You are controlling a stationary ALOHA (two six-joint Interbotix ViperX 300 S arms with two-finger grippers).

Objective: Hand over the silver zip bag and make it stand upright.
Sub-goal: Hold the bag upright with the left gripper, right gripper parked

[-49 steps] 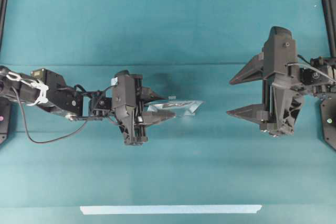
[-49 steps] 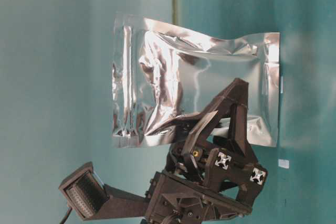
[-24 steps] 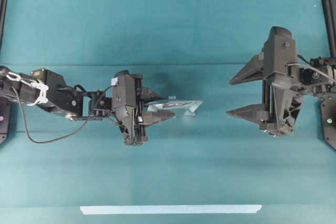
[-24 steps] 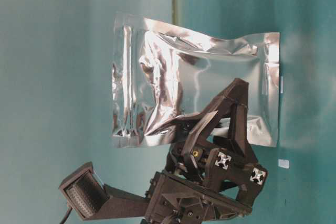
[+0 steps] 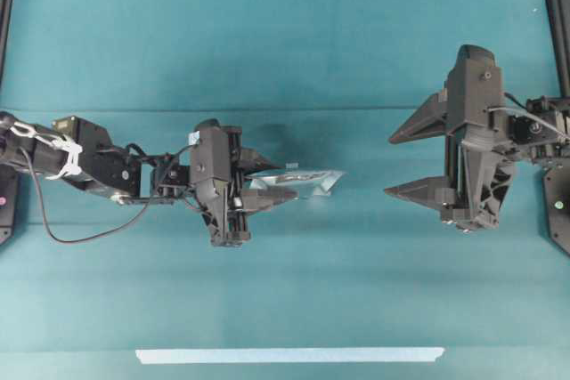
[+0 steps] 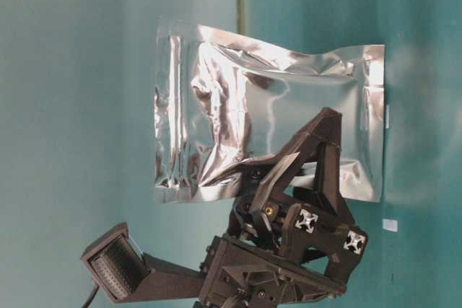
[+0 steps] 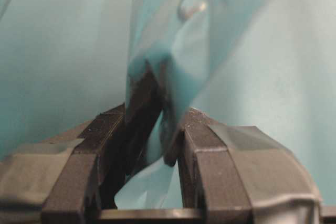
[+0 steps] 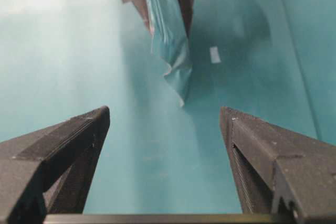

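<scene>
Between the left fingers (image 5: 267, 181), the silver zip bag (image 5: 307, 181) stays unmoved.

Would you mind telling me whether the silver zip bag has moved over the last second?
No. In the overhead view the silver zip bag keeps its place relative to the pale tape strip, held in the left tool.

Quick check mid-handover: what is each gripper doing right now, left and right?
Left gripper: shut on the silver zip bag, fingers pinching its edge.
Right gripper: open, holding nothing, apart from the bag.
</scene>
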